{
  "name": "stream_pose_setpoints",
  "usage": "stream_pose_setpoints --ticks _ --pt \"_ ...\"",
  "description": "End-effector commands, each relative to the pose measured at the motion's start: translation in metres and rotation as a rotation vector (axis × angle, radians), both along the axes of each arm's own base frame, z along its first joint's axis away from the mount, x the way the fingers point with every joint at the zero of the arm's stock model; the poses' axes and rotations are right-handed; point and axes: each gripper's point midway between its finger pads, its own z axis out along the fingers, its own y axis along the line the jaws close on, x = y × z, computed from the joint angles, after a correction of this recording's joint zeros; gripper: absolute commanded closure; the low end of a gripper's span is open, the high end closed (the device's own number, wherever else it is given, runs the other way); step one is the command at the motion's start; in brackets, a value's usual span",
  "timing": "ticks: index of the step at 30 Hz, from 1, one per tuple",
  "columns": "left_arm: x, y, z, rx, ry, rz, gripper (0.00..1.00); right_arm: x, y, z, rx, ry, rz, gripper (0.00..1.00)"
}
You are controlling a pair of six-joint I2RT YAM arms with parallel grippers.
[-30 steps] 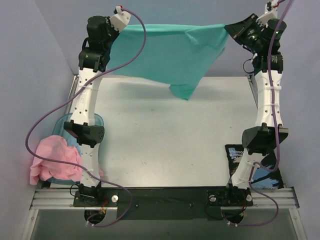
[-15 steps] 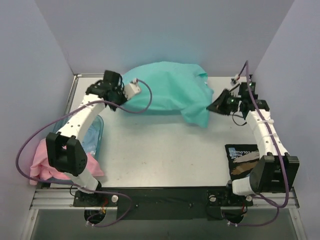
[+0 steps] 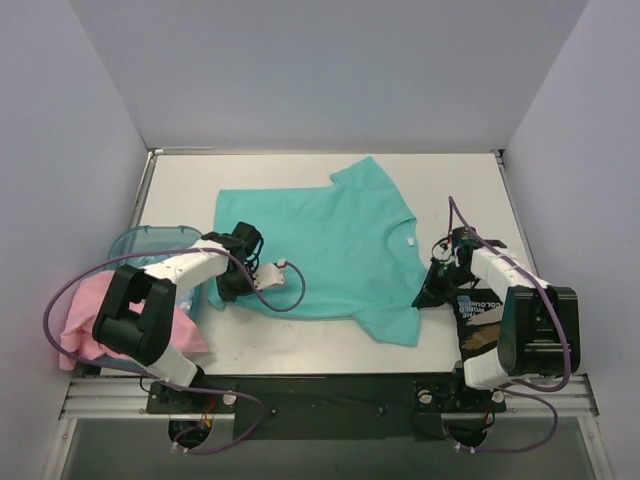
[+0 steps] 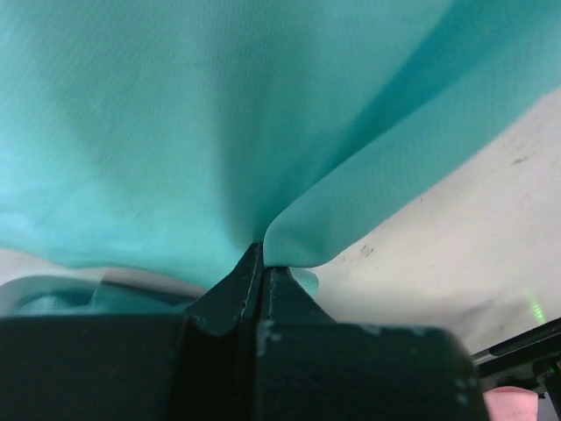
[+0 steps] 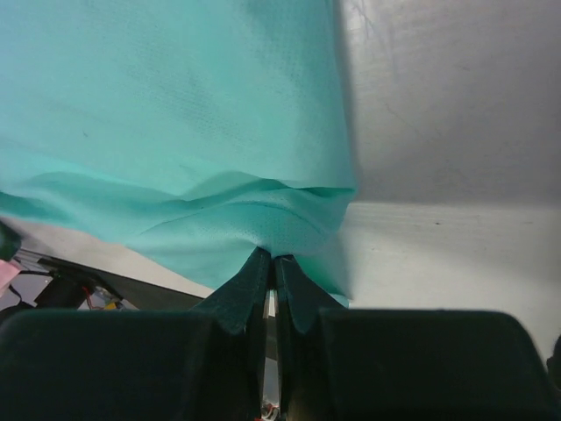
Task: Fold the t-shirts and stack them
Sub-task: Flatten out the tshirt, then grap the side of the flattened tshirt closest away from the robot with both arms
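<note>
Lying flat on the table (image 3: 460, 190), the teal t-shirt (image 3: 330, 250) previously hung aloft.

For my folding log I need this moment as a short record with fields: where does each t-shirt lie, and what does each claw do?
teal t-shirt: spread flat on the table, white tag toward the right
pink t-shirt: crumpled heap at the near left, by the blue tub
left claw: shut on the teal t-shirt's near left edge
right claw: shut on its near right edge
folds: only the black t-shirt so far
stack: only the black t-shirt so far, at the near right
</note>
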Motion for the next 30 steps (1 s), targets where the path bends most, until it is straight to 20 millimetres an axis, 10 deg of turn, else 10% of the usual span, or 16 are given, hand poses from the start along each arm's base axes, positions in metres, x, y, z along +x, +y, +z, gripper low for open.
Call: stream_pose_setpoints --ticks 1,4,9,21,30 --pt "-0.001 -0.001 0.023 -0.037 -0.041 -0.05 0.99 -0.019 -0.017 -0.008 -0.101 0.076 0.003 1.0" --pt "-0.02 -0.005 0.029 -0.073 0.042 -0.056 0.84 -0.025 -0.02 -0.009 -0.126 0.095 0.013 1.0" --pt "-0.047 -0.002 0.033 -0.085 0.149 -0.075 0.51 -0.029 -0.018 -0.009 -0.169 0.105 0.051 0.59" --pt "-0.037 0.024 0.022 -0.012 0.03 -0.002 0.48 -0.067 -0.019 0.01 -0.348 0.069 0.063 0.5" --pt "-0.026 0.027 0.0 -0.019 -0.033 0.037 0.49 -0.098 -0.002 -0.027 -0.309 0.198 0.086 0.52"
